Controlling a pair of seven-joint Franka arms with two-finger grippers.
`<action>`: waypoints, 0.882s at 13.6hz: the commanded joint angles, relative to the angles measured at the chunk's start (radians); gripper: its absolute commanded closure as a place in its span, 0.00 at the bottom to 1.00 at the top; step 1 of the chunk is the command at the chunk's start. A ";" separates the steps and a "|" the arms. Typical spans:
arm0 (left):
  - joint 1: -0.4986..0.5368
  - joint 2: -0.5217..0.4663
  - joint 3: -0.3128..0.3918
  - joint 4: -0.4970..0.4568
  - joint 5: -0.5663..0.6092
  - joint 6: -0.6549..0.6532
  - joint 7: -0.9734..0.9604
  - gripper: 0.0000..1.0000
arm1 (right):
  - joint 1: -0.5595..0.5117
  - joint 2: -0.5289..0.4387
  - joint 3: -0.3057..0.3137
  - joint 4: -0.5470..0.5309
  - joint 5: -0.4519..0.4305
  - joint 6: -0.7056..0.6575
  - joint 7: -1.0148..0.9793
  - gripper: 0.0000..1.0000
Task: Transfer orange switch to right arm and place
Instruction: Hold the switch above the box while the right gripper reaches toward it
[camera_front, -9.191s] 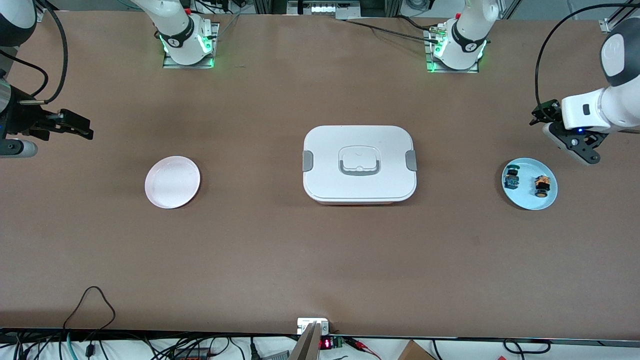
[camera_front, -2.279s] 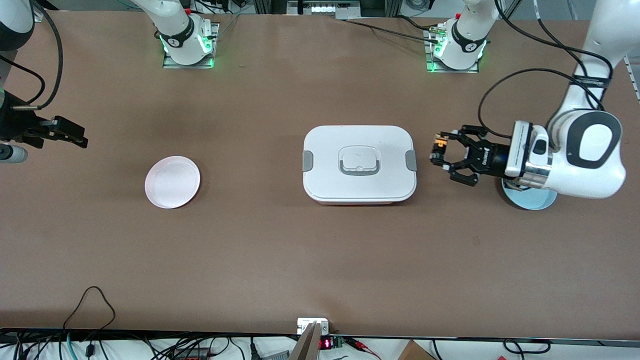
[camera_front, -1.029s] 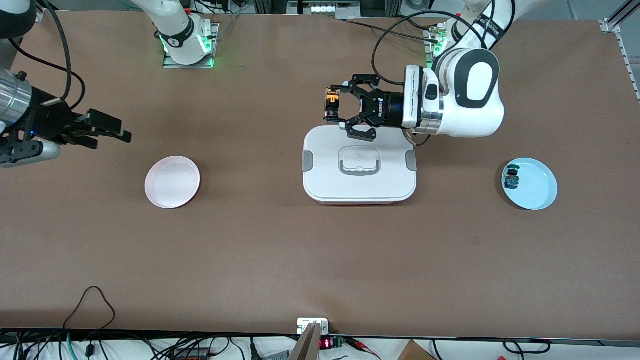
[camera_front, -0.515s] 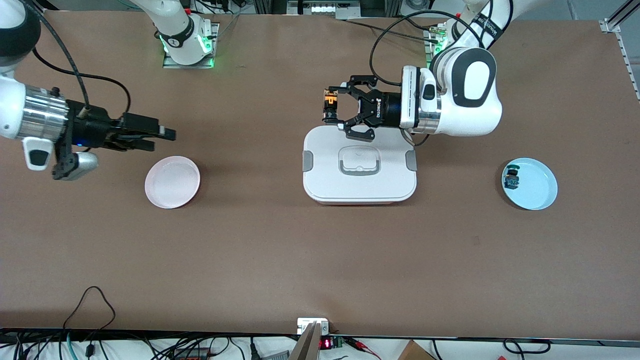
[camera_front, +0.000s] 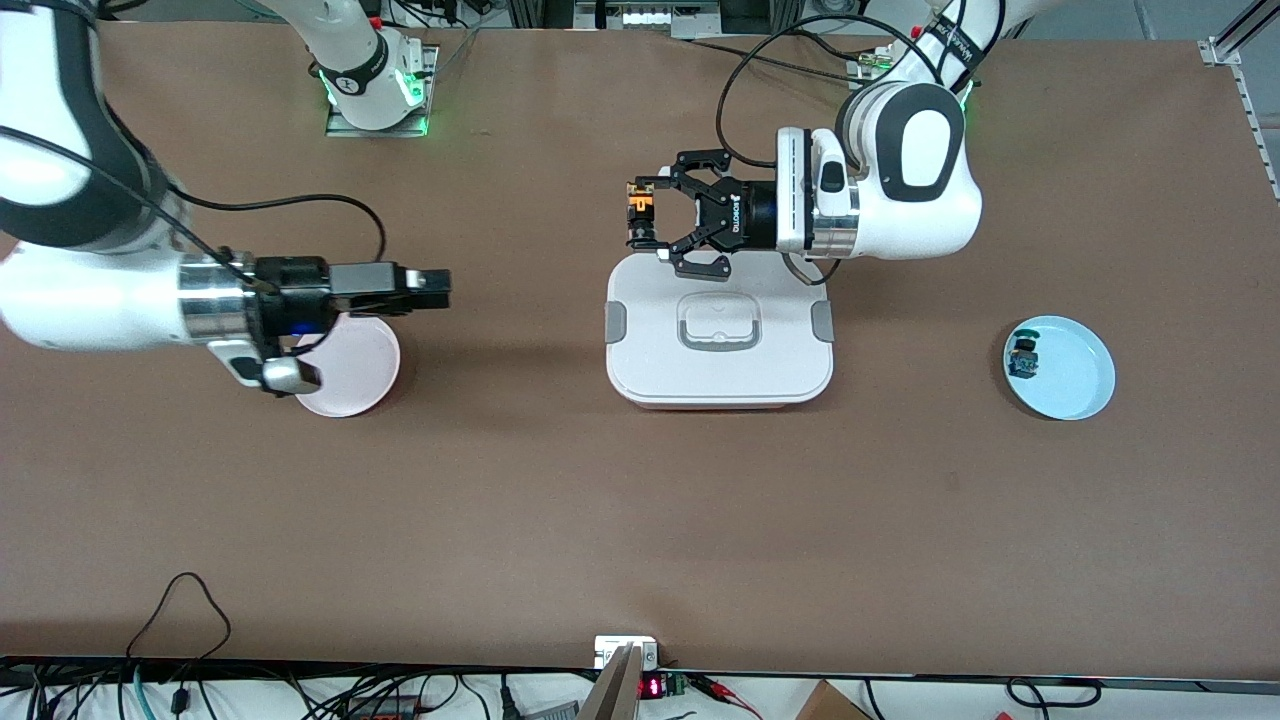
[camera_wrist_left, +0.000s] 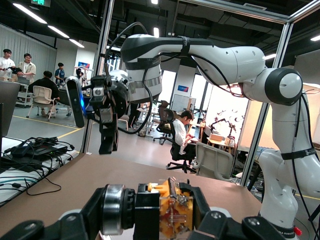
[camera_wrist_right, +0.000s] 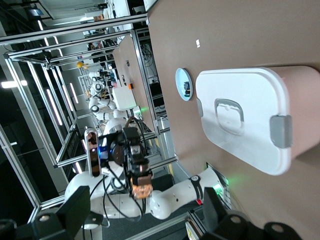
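Since half a second ago your right arm (camera_front: 100, 300) has swung in a good way toward the middle, so the right gripper (camera_front: 432, 290) now sits up in the air over the table (camera_front: 640, 520), just past the edge of the pink plate (camera_front: 362, 372) on the side toward the white lidded box (camera_front: 718, 330), with the wrist covering part of that plate; your left arm only shifted a little toward the right arm's end. You've got the left gripper (camera_front: 640, 215) hanging over the table right at the box's edge that lies farther from the front camera, fingers clenched on the orange switch (camera_front: 639, 205), which is off the table and pointed at the right gripper. Your left wrist view shows the switch (camera_wrist_left: 172, 212) clamped between the black fingers, with the right gripper (camera_wrist_left: 106, 117) facing it across the gap. Your right gripper's fingers are spread wide with nothing in them, and the right wrist view looks down their length at the switch (camera_wrist_right: 141, 182) held up ahead. The two grippers are well apart. Over at the left arm's end you can see the blue plate (camera_front: 1075, 375) with the blue switch (camera_front: 1023, 357) lying on it
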 joint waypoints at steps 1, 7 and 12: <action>-0.006 -0.018 -0.002 0.009 -0.035 0.018 0.013 1.00 | 0.092 -0.025 -0.007 -0.052 0.034 0.068 -0.014 0.00; -0.009 -0.018 -0.002 0.010 -0.033 0.031 0.013 1.00 | 0.223 -0.030 -0.007 -0.124 0.167 0.100 -0.004 0.00; -0.015 -0.017 -0.002 0.010 -0.035 0.032 0.013 1.00 | 0.304 -0.032 -0.007 -0.126 0.302 0.183 0.011 0.00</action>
